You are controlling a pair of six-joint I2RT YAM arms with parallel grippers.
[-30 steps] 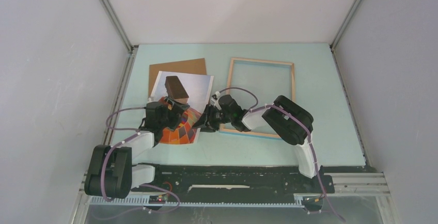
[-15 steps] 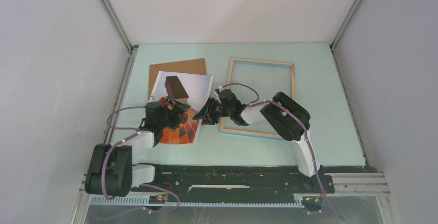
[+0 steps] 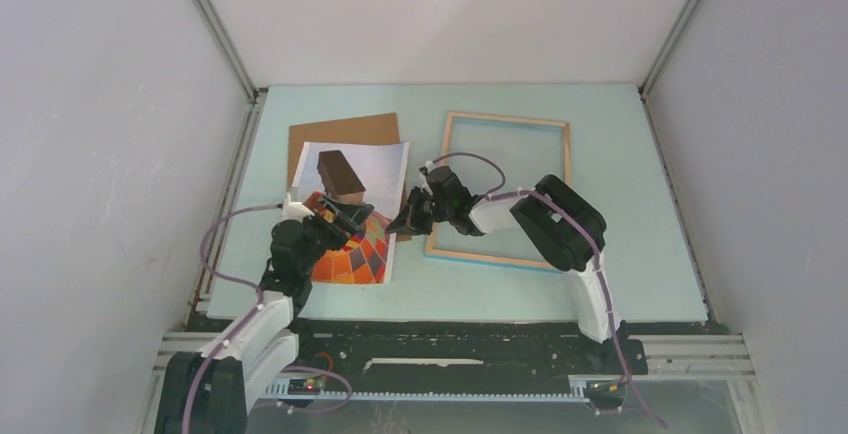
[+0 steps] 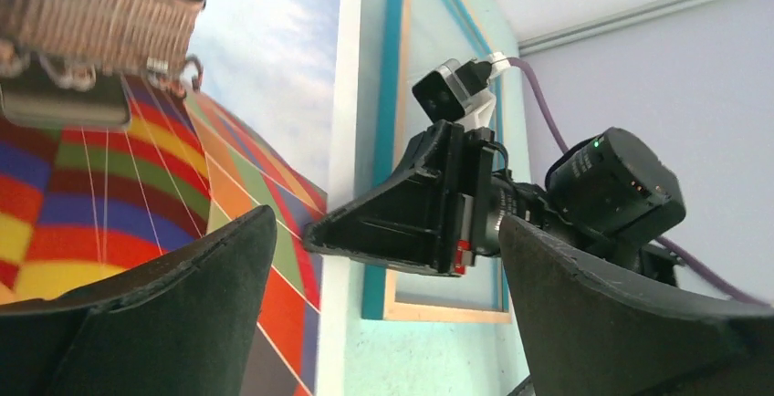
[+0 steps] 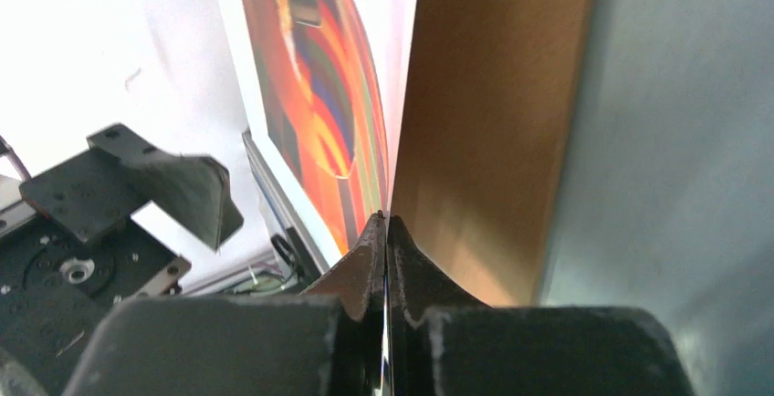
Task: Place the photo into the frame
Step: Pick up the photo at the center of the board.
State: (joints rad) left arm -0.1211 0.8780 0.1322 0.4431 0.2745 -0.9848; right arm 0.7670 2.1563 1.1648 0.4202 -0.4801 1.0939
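Note:
The photo (image 3: 362, 169), a bright checkered balloon on pale sky, lies left of centre, partly over a brown backing board (image 3: 345, 130). My right gripper (image 3: 399, 222) is shut on the photo's right edge; the right wrist view shows the thin sheet (image 5: 315, 95) pinched between the closed fingertips (image 5: 372, 250). My left gripper (image 3: 341, 217) hovers open over the photo's lower part, nothing between its fingers (image 4: 183, 305). The frame (image 3: 566, 169), light wood side up, lies flat to the right. In the left wrist view its blue edge (image 4: 394, 95) shows beside the photo (image 4: 137, 186).
A mint green mat (image 3: 640, 254) covers the table, boxed in by white walls (image 3: 120, 104) at left, right and back. The right forearm (image 3: 550, 219) reaches across the frame's lower left part. A black rail (image 3: 450, 339) runs along the near edge.
My right gripper moved to the photo's right edge and shut on it. The left gripper rose and stayed open over the photo. The photo shifted slightly.

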